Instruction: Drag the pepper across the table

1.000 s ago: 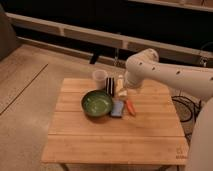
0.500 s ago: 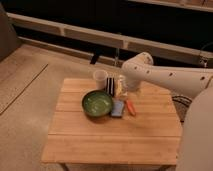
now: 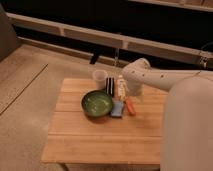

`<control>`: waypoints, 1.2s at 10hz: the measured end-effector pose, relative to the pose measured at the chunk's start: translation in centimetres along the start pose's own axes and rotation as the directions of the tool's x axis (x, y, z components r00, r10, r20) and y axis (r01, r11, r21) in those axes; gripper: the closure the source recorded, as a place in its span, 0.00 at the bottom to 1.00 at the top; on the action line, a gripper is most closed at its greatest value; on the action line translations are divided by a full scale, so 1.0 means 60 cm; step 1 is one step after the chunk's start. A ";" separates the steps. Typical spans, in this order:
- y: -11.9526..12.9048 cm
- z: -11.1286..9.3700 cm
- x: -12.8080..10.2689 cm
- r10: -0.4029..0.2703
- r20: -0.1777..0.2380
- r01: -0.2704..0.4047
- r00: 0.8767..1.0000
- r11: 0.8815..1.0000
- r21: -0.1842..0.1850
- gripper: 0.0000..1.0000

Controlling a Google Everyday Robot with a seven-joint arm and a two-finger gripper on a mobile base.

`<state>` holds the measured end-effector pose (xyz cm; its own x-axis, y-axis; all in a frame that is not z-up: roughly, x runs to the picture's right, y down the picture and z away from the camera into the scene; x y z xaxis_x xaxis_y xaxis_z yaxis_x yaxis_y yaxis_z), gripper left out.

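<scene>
White end effector [image 3: 122, 89] poised just right of green bowl [image 3: 97, 102], at its far side; released or clenched: cannot tell, nothing visibly held. Orange-red pepper [image 3: 130, 106] flat on counter [image 3: 100, 142], right of bowl, beside blue block [image 3: 117, 108]. Probably light, firm, smooth, inclined to roll; best pinched across thick middle.

Speckled floor [image 3: 25, 125], dark wall [image 3: 60, 9], perhaps a railing [image 3: 65, 31].

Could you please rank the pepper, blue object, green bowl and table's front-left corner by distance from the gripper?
The gripper hangs over the back of the tabletop.
1. Pepper and blue object, just in front of it: too close to call.
2. Green bowl, beyond the blue object.
3. Table's front-left corner, farthest.
</scene>
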<state>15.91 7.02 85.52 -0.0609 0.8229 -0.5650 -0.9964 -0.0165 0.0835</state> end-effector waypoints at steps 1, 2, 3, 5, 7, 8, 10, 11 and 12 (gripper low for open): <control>0.003 0.019 -0.004 0.016 -0.022 -0.017 1.000 1.000 -0.022 0.35; 0.005 0.031 -0.007 0.029 -0.036 -0.030 0.999 0.999 -0.039 0.35; 0.004 0.042 -0.009 0.041 -0.049 -0.043 0.998 0.998 -0.053 0.35; -0.004 0.059 -0.007 0.063 -0.080 -0.069 0.995 0.996 -0.064 0.35; -0.017 0.066 0.000 0.077 -0.100 -0.083 0.992 0.995 -0.059 0.35; -0.026 0.075 0.008 0.083 -0.119 -0.089 0.989 0.995 -0.050 0.35; -0.033 0.084 0.010 0.078 -0.135 -0.084 0.988 0.996 -0.041 0.35; -0.038 0.092 0.008 0.064 -0.148 -0.070 0.987 0.997 -0.031 0.35; -0.039 0.097 0.006 0.051 -0.156 -0.056 0.986 0.998 -0.025 0.35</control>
<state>18.55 10.66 89.91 -0.1207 0.7219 -0.6814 -0.9926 -0.0768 0.0944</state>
